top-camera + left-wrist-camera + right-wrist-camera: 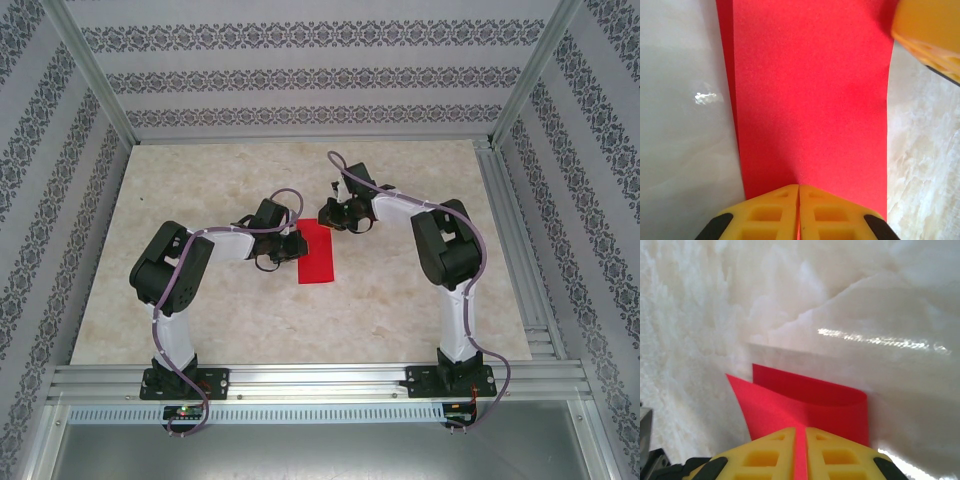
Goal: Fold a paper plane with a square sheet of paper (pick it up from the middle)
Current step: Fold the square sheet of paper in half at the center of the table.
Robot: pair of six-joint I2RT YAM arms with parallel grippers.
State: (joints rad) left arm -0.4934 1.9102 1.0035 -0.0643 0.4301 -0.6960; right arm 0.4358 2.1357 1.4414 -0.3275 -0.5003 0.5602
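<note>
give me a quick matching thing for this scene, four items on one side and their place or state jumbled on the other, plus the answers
Things:
1. left gripper
2. right gripper
3. red paper
4. table

Place or state:
a. pale marbled surface
b. slightly open at the paper's far end
c. folded, held by one gripper
d. shut on the paper's left side

Pairs: 1-d, 2-b, 3-c, 4-a

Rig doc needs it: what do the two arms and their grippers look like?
The left arm and right arm match: white tubular links between bulky black joint housings. A thin lilac cable runs loosely along each. The left gripper and right gripper have yellow plastic fingers with square recessed pockets and black trim at the outer edges.
</note>
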